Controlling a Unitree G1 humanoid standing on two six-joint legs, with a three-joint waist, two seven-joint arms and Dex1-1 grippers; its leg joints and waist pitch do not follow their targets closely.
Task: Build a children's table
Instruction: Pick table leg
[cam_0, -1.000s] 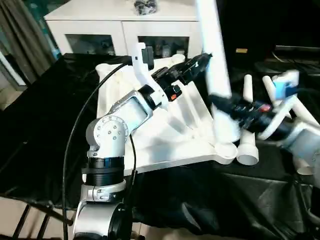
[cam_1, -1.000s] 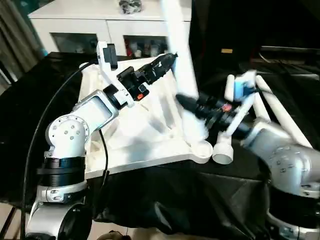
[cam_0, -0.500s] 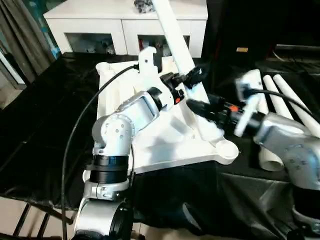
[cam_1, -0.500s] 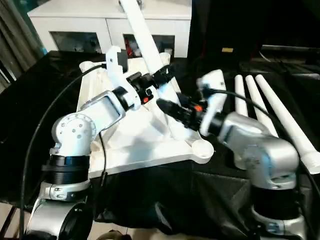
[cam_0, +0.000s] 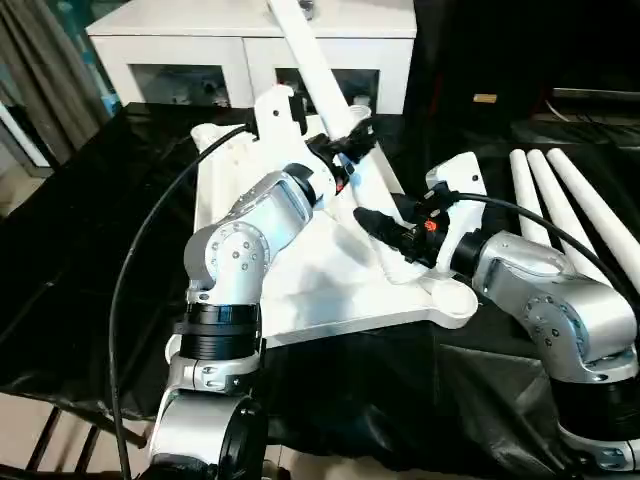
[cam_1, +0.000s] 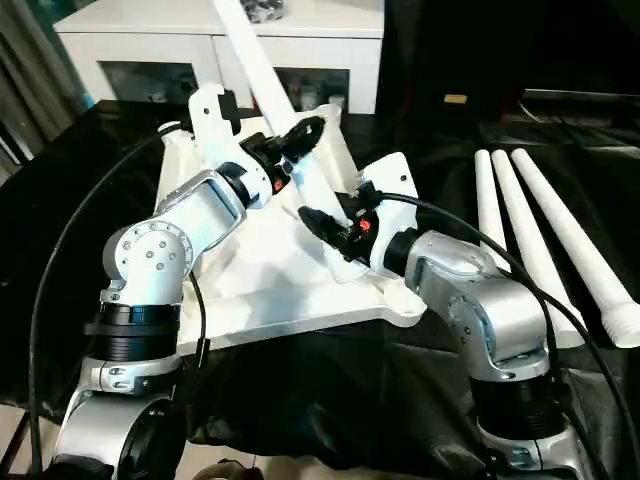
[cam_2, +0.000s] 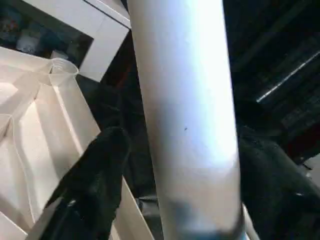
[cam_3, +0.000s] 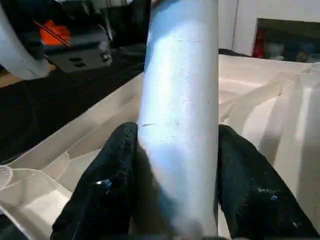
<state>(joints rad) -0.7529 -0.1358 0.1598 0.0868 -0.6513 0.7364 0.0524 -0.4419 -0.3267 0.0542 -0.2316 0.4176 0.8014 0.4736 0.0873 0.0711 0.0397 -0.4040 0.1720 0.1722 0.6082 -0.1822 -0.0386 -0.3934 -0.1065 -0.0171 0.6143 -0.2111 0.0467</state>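
Tabletop (cam_0: 300, 270) upside down on the black-draped bench (cam_0: 90, 250), ribs up, near-right corner socket (cam_0: 452, 300) showing. One leg (cam_0: 318, 70) tilted up and away toward the far-left, over the middle of the tabletop. Left tool (cam_0: 350, 140) closing around that leg higher up, black fingers (cam_2: 95, 180) either side. Right tool (cam_1: 322, 222) gripping the same leg lower down, fingers (cam_3: 120, 175) hugging it. Three more legs (cam_1: 545, 250) flat on the bench, right side. White cabinet (cam_0: 240, 50) at the far end.
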